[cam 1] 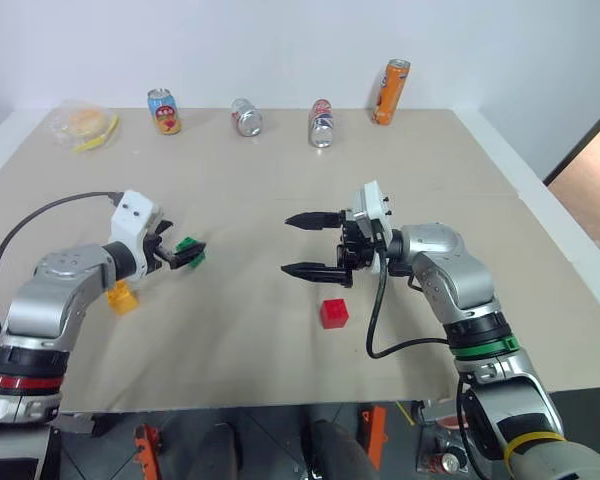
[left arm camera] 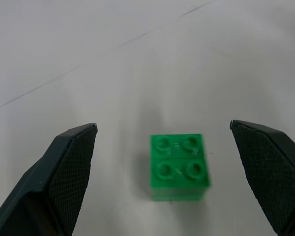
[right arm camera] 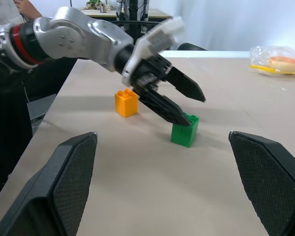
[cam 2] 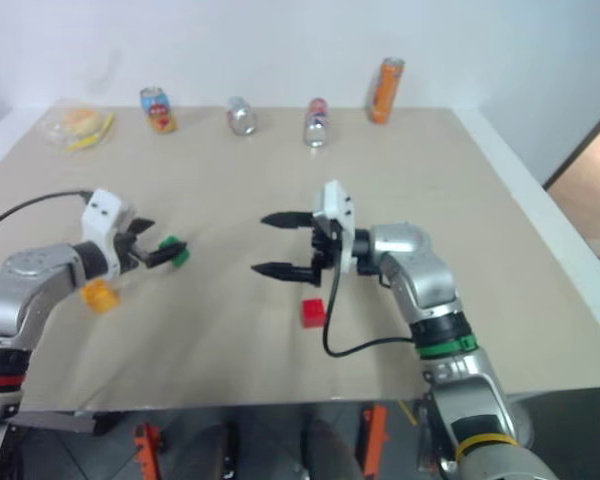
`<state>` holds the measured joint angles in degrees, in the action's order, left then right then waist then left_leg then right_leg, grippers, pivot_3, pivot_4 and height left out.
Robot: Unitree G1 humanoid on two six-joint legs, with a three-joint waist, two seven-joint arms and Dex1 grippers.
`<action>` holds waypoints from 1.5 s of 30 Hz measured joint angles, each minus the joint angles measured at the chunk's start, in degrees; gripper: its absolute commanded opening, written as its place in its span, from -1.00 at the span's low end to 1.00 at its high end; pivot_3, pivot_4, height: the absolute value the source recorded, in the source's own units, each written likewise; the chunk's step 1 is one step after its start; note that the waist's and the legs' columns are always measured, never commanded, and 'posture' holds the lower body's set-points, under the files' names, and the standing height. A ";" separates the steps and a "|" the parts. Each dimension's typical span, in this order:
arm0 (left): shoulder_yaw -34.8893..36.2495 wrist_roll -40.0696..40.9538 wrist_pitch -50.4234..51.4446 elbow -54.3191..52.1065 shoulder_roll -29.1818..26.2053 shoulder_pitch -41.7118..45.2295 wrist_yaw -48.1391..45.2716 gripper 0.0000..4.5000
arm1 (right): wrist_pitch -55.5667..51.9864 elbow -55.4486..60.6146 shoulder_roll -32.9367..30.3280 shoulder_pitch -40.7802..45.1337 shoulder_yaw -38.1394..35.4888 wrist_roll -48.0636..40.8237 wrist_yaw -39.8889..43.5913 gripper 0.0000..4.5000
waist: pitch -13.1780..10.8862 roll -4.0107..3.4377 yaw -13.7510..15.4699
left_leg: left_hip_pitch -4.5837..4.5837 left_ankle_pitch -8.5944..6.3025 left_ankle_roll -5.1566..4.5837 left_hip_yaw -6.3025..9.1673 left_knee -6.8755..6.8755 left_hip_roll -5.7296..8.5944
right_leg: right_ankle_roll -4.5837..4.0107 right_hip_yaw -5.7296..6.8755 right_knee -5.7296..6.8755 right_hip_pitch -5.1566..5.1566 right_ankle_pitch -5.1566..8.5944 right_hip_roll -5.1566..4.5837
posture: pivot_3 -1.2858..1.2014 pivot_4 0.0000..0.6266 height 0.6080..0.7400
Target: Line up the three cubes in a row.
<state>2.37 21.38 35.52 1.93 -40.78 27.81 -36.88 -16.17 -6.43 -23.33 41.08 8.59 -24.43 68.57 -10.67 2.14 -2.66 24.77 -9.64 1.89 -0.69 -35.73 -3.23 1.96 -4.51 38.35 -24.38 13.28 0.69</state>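
The left gripper (cam 1: 187, 256) has its jaws spread wide around the green cube (left arm camera: 178, 167), which sits on the tabletop (cam 1: 280, 180) between the two black fingers (left arm camera: 71, 167) without either touching it in the left wrist view; the right wrist view shows one fingertip right at the cube's top edge, and I cannot tell whether it makes contact. The right gripper (cam 1: 302, 245) also has its jaws wide open and grips nothing, pointing level toward the robot's left above the tabletop. The red cube (cam 1: 334, 313) lies on the tabletop just below and beside the right gripper, apart from its fingers. The yellow-orange cube (cam 1: 122, 297) rests near the left forearm, close to the green cube but not touching it and well apart from the red one, so the three cubes are not yet in a row. Along the far edge are four drink cans (cam 1: 320, 122), the orange can (cam 1: 390, 91) being the tallest, and at the far left corner lies a clear bag of food (cam 1: 81, 125).
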 measured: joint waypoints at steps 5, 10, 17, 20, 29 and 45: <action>-3.91 -2.47 0.61 4.63 2.00 1.94 -1.62 1.00 | -0.05 0.68 0.20 -0.17 -0.01 0.00 -1.57 0.96 | 0.00 0.00 -0.04 | 0.01 0.00 0.00 0.01 -0.01 0.00 | 0.00 0.00 0.00 0.00 0.00 0.01 | 0.03 -0.52 1.00; -4.79 -4.06 0.82 7.66 2.84 3.84 -2.56 1.00 | -0.15 1.19 0.16 -0.65 -0.01 0.00 -2.60 0.96 | 0.00 0.00 0.01 | 0.02 0.00 0.00 0.04 -0.02 0.00 | 0.00 0.02 0.02 0.00 0.00 0.01 | 0.03 -0.52 1.00; -4.89 -6.33 1.05 11.62 3.80 6.25 -2.71 0.04 | -0.16 2.24 0.13 -0.85 -0.01 0.00 -3.55 1.00 | 0.00 0.00 -0.03 | 0.03 0.00 0.00 0.05 -0.05 0.01 | 0.02 0.02 0.03 0.01 -0.01 0.00 | 0.03 -0.52 1.00; -4.89 -6.77 1.04 11.62 3.81 6.25 -3.64 -0.39 | -0.16 2.24 0.06 -0.91 -0.01 -0.01 -3.66 1.00 | 0.00 0.01 -0.02 | 0.04 0.00 0.00 0.05 -0.04 0.01 | 0.02 0.02 0.03 0.01 -0.01 0.00 | 0.03 -0.52 1.00; -5.30 -6.52 -3.94 6.75 3.10 3.97 -12.70 -0.38 | -1.08 3.71 -1.73 -2.21 -0.70 -0.94 -3.52 1.00 | 0.00 0.00 0.00 | 0.10 0.00 0.01 0.04 -0.04 0.02 | 0.01 0.02 0.01 -0.01 -0.01 -0.03 | 0.03 -0.52 1.00; -17.94 -7.35 -14.34 -7.03 1.66 0.58 -31.76 -0.38 | -6.59 15.75 -14.51 -12.84 -4.50 -4.26 1.29 1.00 | 0.00 0.00 -0.03 | -0.02 0.05 -0.08 0.01 -0.14 0.06 | 0.02 -0.04 0.01 0.07 -0.04 -0.04 | 0.03 -0.52 1.00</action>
<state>-15.58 14.03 21.18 -5.11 -39.12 28.38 -68.65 -22.77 9.32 -37.84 28.24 4.09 -28.70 69.86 -10.67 2.14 -2.68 24.75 -9.59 1.81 -0.68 -35.87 -3.17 1.98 -4.55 38.36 -24.31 13.24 0.65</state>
